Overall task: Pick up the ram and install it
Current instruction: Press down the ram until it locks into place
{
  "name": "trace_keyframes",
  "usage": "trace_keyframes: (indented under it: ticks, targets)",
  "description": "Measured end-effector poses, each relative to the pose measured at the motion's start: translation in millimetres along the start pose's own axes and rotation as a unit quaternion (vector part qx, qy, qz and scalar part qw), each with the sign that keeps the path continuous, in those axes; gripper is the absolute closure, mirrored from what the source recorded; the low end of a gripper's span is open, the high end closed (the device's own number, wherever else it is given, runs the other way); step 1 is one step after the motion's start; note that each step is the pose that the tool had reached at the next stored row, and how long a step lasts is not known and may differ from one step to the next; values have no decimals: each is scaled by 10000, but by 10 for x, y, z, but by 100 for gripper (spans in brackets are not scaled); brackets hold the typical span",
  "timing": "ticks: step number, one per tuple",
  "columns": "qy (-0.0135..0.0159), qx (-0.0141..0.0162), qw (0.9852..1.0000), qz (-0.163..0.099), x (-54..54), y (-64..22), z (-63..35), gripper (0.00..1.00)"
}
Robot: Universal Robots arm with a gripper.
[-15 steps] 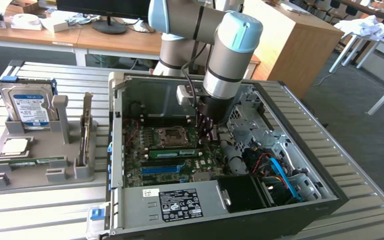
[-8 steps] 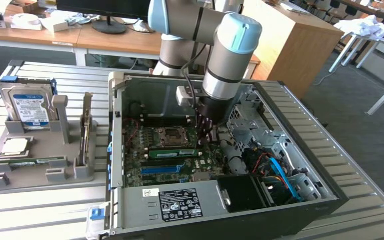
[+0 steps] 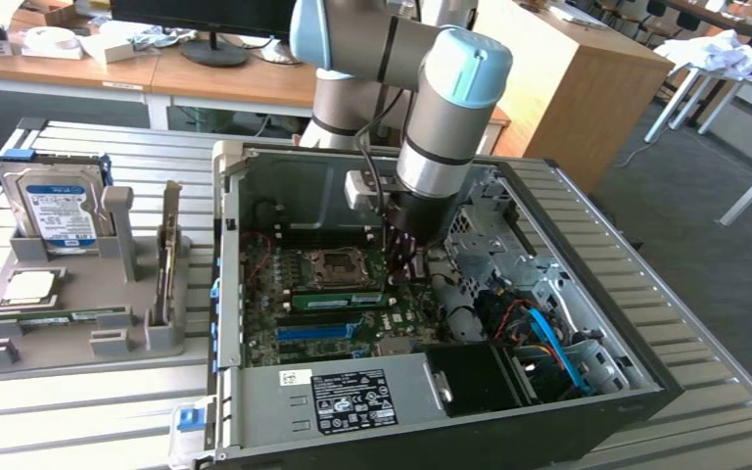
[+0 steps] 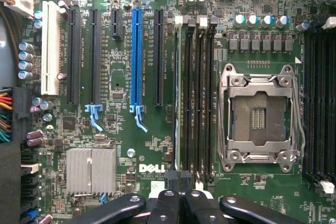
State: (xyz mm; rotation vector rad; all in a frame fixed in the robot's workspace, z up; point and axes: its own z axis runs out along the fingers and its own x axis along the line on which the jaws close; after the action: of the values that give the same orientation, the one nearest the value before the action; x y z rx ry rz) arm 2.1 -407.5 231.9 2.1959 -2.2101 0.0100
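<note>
The ram (image 3: 337,299) lies seated in a motherboard slot, a thin edge that is hard to make out in the wrist view. The gripper (image 4: 181,182), fingers pressed together, is over its end; contact unclear. The CPU socket (image 4: 260,116) lies beside.

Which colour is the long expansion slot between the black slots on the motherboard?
Blue. The long slot shows best in the wrist view.

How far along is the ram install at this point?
Done: the ram stands on edge in a motherboard slot beside the CPU socket. In hand: the gripper hangs right over that stick's end, inside the case. Left: whether the stick is fully seated and latched cannot be told.
</note>
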Motion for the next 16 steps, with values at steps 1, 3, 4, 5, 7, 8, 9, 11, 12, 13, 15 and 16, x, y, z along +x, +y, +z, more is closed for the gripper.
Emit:
trace_keyframes:
  ticks: [1, 3, 4, 5, 7, 8, 9, 11, 12, 13, 15, 16]
  targets:
    - [0, 0, 10000, 0, 0, -6, 0, 90]
    - [0, 0, 10000, 0, 0, -8, 0, 90]
    - [0, 0, 10000, 1, 0, -8, 0, 90]
    - [0, 0, 10000, 1, 0, -8, 0, 90]
    - [-4, 1, 10000, 1, -5, -8, 5, 90]
    - [-5, 0, 10000, 1, -10, -8, 6, 90]
    - [-4, 0, 10000, 0, -11, -8, 6, 90]
    - [-4, 0, 10000, 0, -11, -8, 6, 90]
    - [-3, 0, 10000, 0, -12, -8, 5, 90]
    - [-3, 0, 10000, 1, -18, -7, 5, 90]
    - [-3, 0, 10000, 1, -24, -8, 6, 90]
    - [-3, 0, 10000, 1, -24, -8, 6, 90]
